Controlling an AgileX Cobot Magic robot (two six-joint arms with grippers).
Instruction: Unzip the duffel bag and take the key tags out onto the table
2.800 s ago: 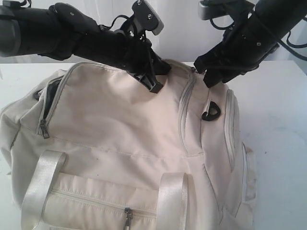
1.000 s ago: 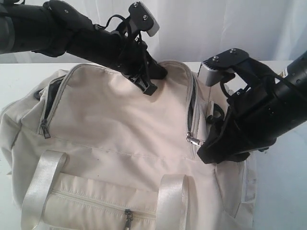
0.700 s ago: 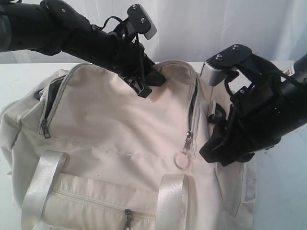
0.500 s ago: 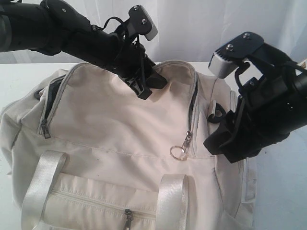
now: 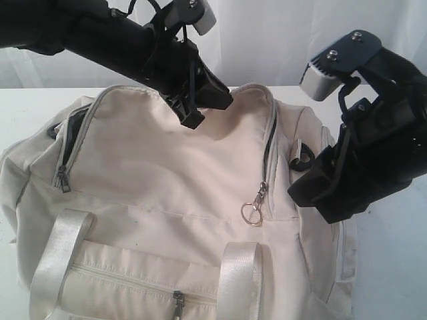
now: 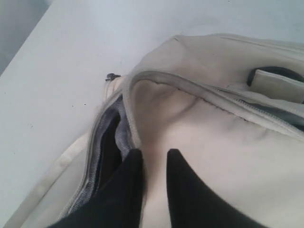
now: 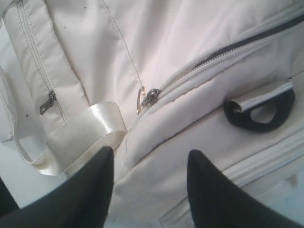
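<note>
Bright diffuse light, washed-out whites, soft shadows, wrist views slightly blurred

Look at your left arm (image 5: 80,33): it is a thick matte-black tube built of rounded segments, with thin black cables (image 5: 155,9) looped beside its wrist. A silver-grey camera block (image 5: 201,18) is bolted on top, and small screws (image 5: 193,3) show on its dark plate. Your right arm (image 5: 387,140) is the same black but blockier in its casing. It carries a black mounting plate (image 5: 350,47) with two bright screw heads over a pale grey housing (image 5: 319,75). Your left gripper (image 6: 154,159) and right gripper (image 7: 149,164) both end in smooth black fingers (image 7: 97,190) that taper to blunt, rounded tips.
</note>
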